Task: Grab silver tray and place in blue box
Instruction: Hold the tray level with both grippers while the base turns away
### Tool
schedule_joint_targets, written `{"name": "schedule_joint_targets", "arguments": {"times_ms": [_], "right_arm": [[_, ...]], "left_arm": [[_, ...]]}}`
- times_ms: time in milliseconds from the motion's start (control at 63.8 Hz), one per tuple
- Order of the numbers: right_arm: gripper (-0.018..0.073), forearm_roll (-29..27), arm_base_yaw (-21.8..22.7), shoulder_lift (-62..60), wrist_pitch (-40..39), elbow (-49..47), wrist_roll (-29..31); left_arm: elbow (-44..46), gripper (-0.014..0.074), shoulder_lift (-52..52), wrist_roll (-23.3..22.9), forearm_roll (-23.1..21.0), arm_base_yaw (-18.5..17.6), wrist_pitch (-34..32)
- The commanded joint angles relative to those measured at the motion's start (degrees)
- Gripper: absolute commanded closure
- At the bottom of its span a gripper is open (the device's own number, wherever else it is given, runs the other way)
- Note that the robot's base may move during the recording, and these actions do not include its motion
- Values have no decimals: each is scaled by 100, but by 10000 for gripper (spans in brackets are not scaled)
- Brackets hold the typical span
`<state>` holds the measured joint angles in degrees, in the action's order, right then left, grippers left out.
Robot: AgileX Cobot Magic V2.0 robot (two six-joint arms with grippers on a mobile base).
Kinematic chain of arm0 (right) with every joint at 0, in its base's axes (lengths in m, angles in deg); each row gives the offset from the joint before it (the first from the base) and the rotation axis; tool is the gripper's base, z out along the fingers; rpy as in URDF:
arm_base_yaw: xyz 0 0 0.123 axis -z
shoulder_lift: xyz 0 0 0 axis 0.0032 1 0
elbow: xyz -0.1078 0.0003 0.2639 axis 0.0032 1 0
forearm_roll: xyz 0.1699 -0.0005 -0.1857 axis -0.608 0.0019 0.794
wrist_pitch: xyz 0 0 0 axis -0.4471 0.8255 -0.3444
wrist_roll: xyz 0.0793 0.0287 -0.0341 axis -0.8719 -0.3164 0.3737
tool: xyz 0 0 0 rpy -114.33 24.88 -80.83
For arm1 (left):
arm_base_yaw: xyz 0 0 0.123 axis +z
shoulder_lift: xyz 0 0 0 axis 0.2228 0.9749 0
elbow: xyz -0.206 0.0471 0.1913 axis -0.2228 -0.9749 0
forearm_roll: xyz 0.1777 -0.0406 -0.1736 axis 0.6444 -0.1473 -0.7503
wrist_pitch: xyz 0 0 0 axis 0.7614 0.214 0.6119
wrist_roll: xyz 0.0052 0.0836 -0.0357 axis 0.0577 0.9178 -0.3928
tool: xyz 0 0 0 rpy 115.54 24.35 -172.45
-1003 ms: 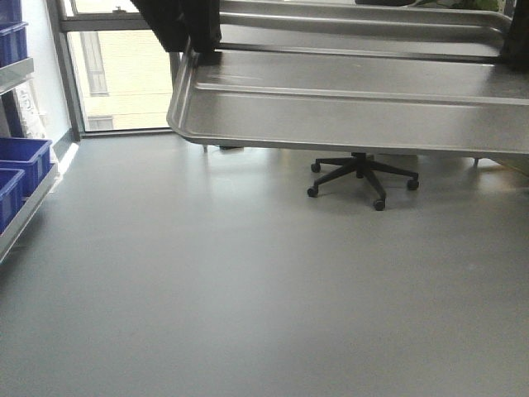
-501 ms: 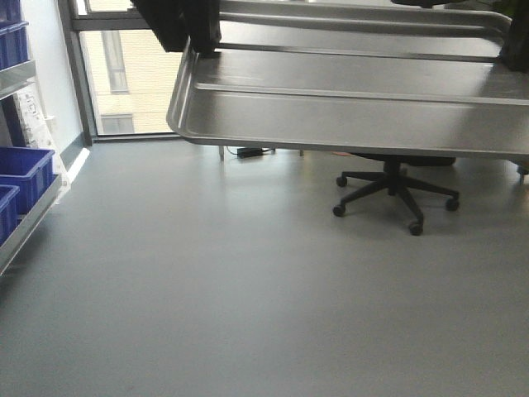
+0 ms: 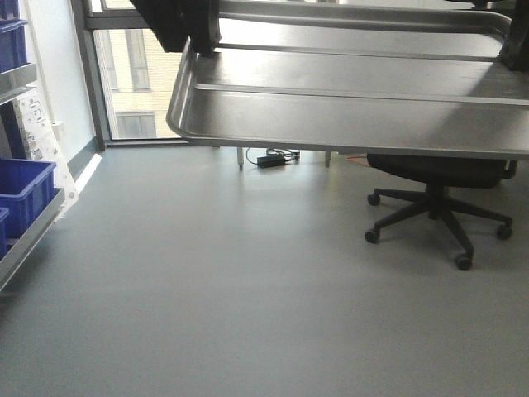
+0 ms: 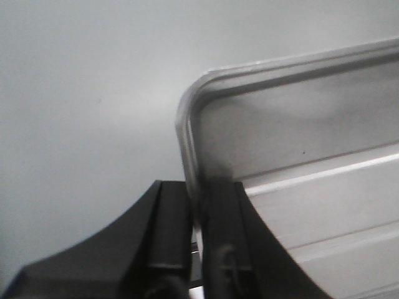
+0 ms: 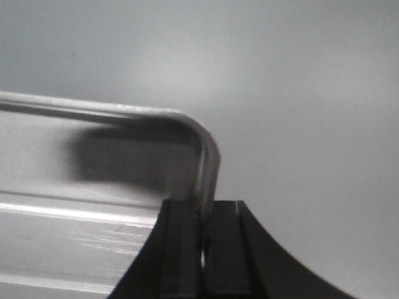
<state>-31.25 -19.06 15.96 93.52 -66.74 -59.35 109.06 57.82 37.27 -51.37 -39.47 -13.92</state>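
Front-facing coverage shows the silver tray (image 3: 347, 107) held level in the air, well above the grey floor (image 3: 207, 289), its two ridges running across the frame. The left gripper (image 3: 204, 50) sits at the tray's left end, and only a dark sliver of the right gripper (image 3: 519, 41) shows at the far right edge. A black office chair (image 3: 438, 207) stands beyond the tray, and blue bins (image 3: 25, 182) sit on a rack at the left. The wrist views show the grasp up close. The left gripper (image 4: 198, 212) is pinching the tray's (image 4: 299, 143) rolled rim just below a rounded corner. The right gripper (image 5: 202, 224) is pressed onto the rim of the tray (image 5: 93, 174) likewise.
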Motion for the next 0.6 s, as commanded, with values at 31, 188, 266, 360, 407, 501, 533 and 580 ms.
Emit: {"name": "schedule_joint_targets", "arguments": {"times_ms": [31,188,266,360,407,501,533,580], "right_arm": [[503,-27,-11,-192,-224,-209,101],[503,-27,-11,-192,-222,-209,101],[503,-27,-11,-192,-222,-209,101],[503,-27,-11,-192,-222,-209,101],[503,-27,-11,-192,-222,-209,101],[503,-27,-11,-192,-222,-209,101],[503,-27,-11,-192,-222,-209,101],[503,-27,-11,-192,-222,-209,101]], "left_arm": [[215,587,-234,-3,64,-40,-363],[215,587,-234,-3,64,-40,-371],[215,587,-234,-3,64,-40,-371],[215,587,-234,-3,64,-40,-371],[215,587,-234,-3,64,-40,-371],[215,587,-234,-3,64,-40,-371],[215,587,-234,-3,64,-40,-371],[215,587,-234,-3,64,-40,-371]]}}
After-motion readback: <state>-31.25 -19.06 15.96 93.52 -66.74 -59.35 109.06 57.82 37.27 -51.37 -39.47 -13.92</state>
